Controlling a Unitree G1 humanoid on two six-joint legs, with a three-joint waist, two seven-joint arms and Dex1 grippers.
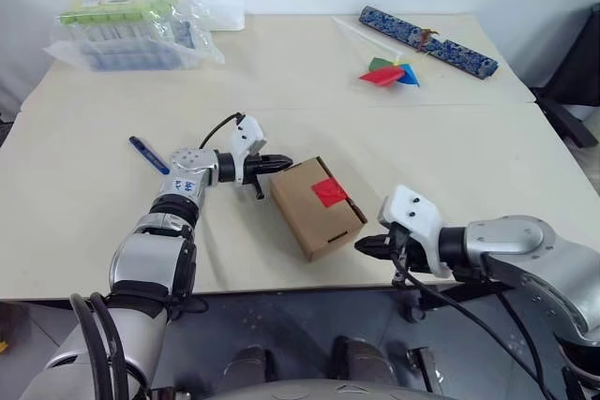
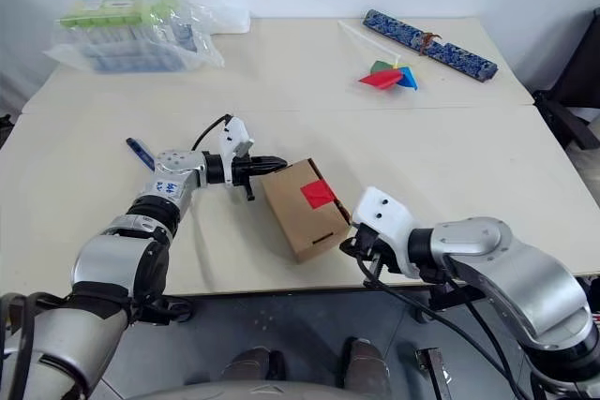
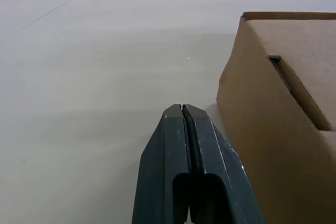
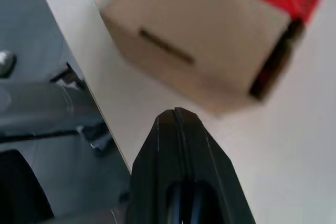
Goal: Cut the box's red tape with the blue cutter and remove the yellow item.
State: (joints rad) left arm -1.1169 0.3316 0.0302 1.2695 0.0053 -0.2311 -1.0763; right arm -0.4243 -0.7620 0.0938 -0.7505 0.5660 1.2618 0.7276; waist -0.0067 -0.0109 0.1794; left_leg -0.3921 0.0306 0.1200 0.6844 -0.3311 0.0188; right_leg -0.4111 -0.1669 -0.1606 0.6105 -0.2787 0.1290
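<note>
bright, even light; right wrist blurred

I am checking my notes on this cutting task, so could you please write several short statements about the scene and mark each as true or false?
1. The red tape is on top of the box. True.
2. The left tool holds the blue cutter. False: it is shut on nothing, its tip by the box's end, and the cutter lies on the table apart from it.
3. The right tool is shut and empty. True.
4. The pinwheel rests on the box. False: it lies at the far side of the table, beside the long blue patterned strip.
5. The box flaps stand open. False: they are closed.
</note>
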